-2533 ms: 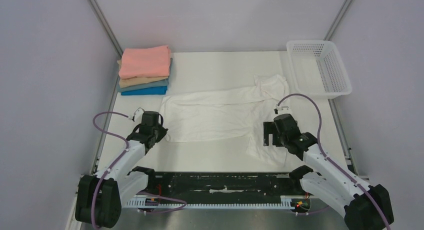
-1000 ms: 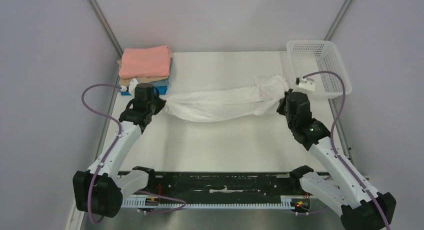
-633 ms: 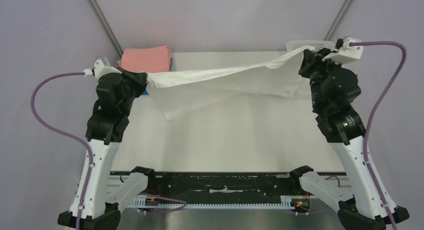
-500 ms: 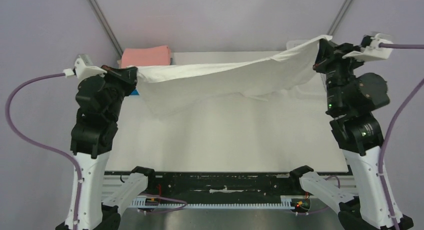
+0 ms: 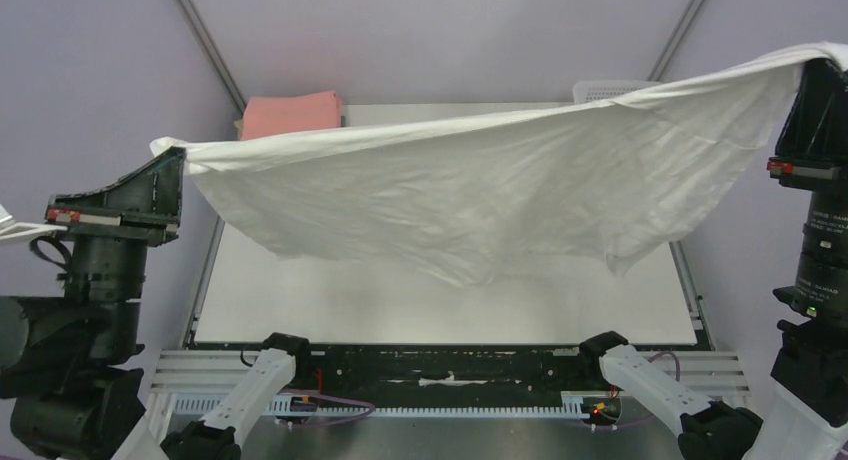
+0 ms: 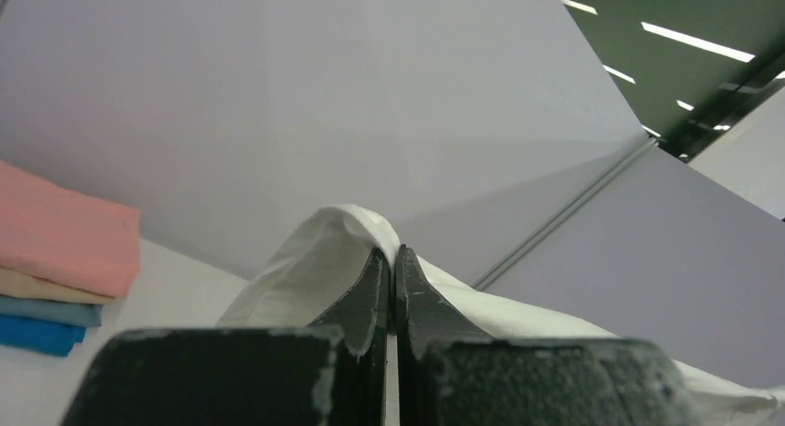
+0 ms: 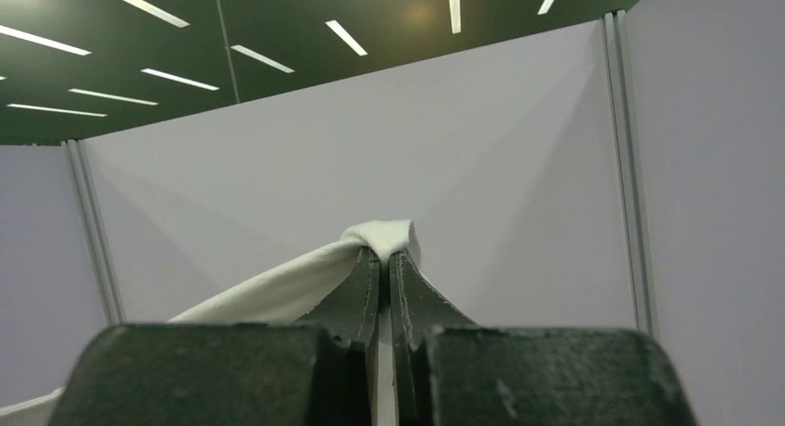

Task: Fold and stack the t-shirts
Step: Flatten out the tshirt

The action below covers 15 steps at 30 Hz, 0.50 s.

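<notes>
Both of your arms have climbed since half a second ago. The plain white cloth t-shirt (image 5: 480, 200) that sagged lower then is now spread wide in the air between the two end effectors. It hangs below them as one broad, wrinkled sheet, clear of the white bench (image 5: 400, 305).

Your left end effector (image 5: 176, 156) has its fingers pressed together on one top corner of the shirt, and your left wrist camera shows a fold of white cloth rising out of the closed tips. Your right end effector (image 5: 812, 68) is clamped the same way on the opposite corner. It stands higher, so the shirt's top edge slopes down toward the left one.

The stack of folded cloth shirts (image 6: 56, 250) lies on the bench beyond and below the left end effector: salmon pink on top, then tan, grey-blue and bright blue.

A sliver of the white plastic mesh basket (image 5: 608, 84) shows above the shirt's top edge, well to the inner side of the right end effector.
</notes>
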Motion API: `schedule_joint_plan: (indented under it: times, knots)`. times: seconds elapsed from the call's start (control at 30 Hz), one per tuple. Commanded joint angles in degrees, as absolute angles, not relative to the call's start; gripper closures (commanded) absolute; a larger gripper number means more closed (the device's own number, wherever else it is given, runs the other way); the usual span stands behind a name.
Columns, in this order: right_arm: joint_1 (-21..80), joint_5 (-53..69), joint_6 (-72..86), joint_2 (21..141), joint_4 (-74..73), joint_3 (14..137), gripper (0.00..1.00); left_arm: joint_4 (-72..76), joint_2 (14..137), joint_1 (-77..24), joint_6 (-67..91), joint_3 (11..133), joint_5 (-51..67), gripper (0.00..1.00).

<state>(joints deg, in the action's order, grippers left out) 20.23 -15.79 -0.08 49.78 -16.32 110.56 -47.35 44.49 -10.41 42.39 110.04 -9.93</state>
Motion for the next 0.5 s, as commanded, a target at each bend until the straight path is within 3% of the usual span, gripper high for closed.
schedule_joint_plan:
  times: [0.0, 0.2, 0.47]
  knots:
    - [19.9, -14.6, -3.3, 50.4, -13.8, 113.5, 1.0, -50.5, 45.0, -10.3, 38.7, 112.2, -10.0, 0.98]
    - [20.0, -17.4, -5.7, 54.3, -13.4, 111.2, 1.0, -50.0, 48.5, -10.3, 39.0, 108.6, -9.7, 0.98]
    - [19.9, -25.9, -11.1, 63.4, -3.6, 88.9, 1.0, -42.8, 57.2, -10.3, 41.3, 86.5, -13.8, 0.98]
